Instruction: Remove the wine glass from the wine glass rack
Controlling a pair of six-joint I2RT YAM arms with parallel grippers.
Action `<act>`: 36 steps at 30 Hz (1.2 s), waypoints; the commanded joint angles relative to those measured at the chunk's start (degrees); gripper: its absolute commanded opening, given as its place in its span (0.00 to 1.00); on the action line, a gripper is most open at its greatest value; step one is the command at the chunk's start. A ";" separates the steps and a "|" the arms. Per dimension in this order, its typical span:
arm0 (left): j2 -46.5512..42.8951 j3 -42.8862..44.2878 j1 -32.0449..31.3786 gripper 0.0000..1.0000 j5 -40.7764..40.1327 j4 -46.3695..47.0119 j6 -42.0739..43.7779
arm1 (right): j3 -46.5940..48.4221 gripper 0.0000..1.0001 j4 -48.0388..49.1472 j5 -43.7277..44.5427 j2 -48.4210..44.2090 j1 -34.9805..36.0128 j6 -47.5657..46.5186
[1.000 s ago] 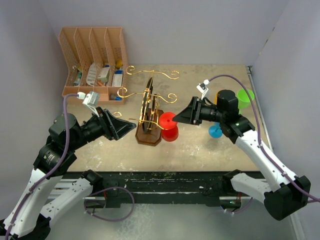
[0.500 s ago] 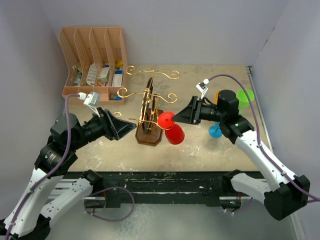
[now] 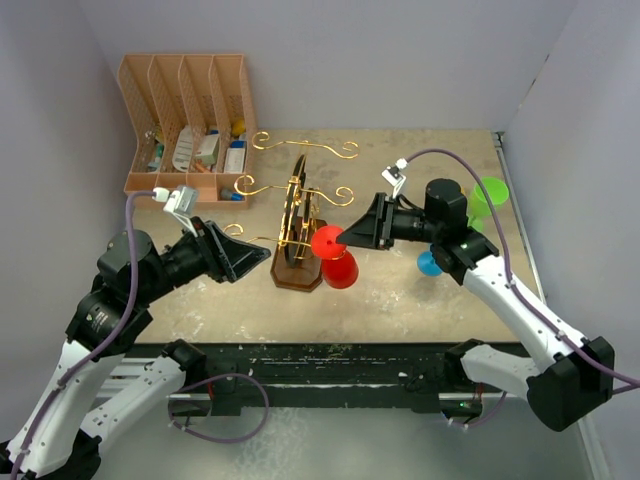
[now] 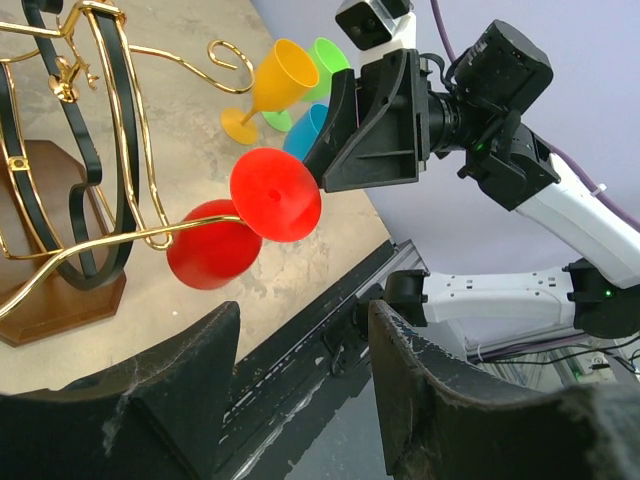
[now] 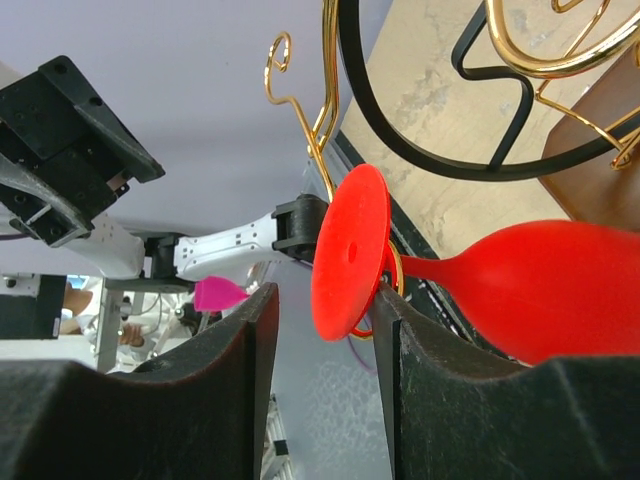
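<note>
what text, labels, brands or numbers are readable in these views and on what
None is readable.
Packets in the peach file organiser may carry printed labels, but they are too small and blurred.
No lettering shows on the red wine glass or the wine glass rack.

The left arm (image 3: pixel 105 305) and right arm (image 3: pixel 520 305) have glossy white lower links and black motor housings toward the wrist. A thin lilac cable (image 3: pixel 437 151) loops along each to a small white camera block (image 3: pixel 182 198). The left hand (image 3: pixel 255 254) and right hand (image 3: pixel 348 238) are matte black wedge shapes flecked with pale dust.
</note>
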 commanded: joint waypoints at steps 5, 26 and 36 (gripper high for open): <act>-0.46 1.17 -0.04 0.58 -0.88 0.72 1.01 | 1.58 0.44 4.30 0.95 0.85 1.29 1.04; -0.51 2.44 -0.04 0.58 -0.62 0.14 1.02 | -0.33 0.00 -1.19 7.52 -3.88 1.60 4.67; -0.49 2.14 -0.04 0.58 -0.40 0.25 0.76 | -1.46 0.00 -4.67 7.33 -6.19 1.55 4.24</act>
